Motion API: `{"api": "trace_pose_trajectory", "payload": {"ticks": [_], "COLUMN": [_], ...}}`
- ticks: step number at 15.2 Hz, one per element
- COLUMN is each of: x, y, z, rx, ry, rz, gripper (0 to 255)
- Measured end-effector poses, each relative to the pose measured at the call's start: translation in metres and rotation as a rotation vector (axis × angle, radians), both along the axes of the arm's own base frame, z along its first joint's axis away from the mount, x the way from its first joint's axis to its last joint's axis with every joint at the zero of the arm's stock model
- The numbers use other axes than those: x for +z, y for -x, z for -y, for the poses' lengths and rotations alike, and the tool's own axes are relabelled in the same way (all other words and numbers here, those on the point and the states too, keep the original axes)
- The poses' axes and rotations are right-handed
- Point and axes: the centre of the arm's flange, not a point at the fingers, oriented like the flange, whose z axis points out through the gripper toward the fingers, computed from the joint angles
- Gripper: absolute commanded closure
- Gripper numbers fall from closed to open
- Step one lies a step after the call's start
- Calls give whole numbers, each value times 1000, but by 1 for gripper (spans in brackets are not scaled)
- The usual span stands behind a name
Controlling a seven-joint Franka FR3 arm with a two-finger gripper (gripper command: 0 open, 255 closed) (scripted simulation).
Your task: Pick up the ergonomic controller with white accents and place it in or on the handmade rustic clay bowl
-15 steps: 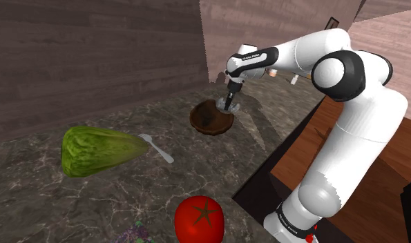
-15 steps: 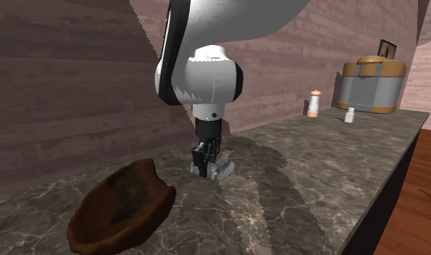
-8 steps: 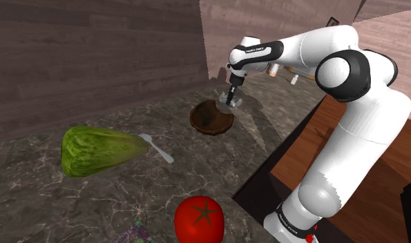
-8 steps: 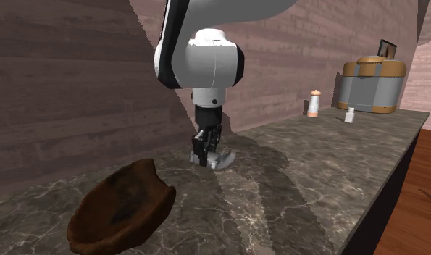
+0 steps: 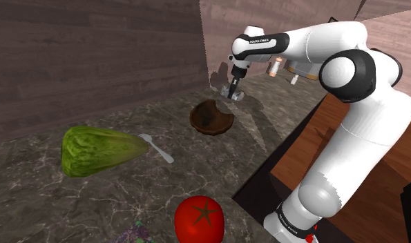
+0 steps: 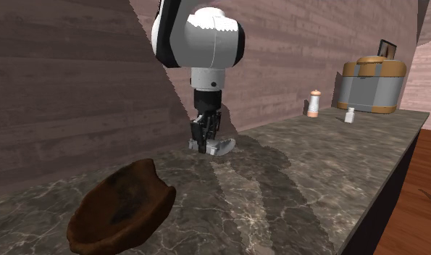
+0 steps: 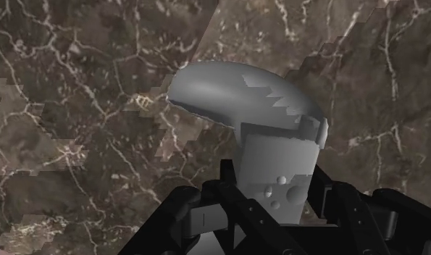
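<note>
Black gripper (image 6: 201, 145), clamped on the grey curved controller (image 7: 250, 101), has lifted clear of the dark marble counter (image 6: 308, 181). Rough brown bowl (image 6: 119, 210) sits low beside it, so transfer is next.

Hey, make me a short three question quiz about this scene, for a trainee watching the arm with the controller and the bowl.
1. True or false: the gripper is shut on the grey controller.
2. Where is the controller? A) inside the brown bowl B) in the gripper, outside the bowl C) under the bowl.
3. In the shoulder view, what lies between the green vegetable and the bowl?
Key: 1 true. 2 B. 3 a spoon.
</note>
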Motion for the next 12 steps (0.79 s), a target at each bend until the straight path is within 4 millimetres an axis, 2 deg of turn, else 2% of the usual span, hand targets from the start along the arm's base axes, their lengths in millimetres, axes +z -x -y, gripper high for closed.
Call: {"api": "trace_pose_trajectory", "payload": {"ticks": [12], "x": [64], "y": [0], "z": [2], "rx": [0], "ry": [0], "rz": [0], "gripper": [255]}}
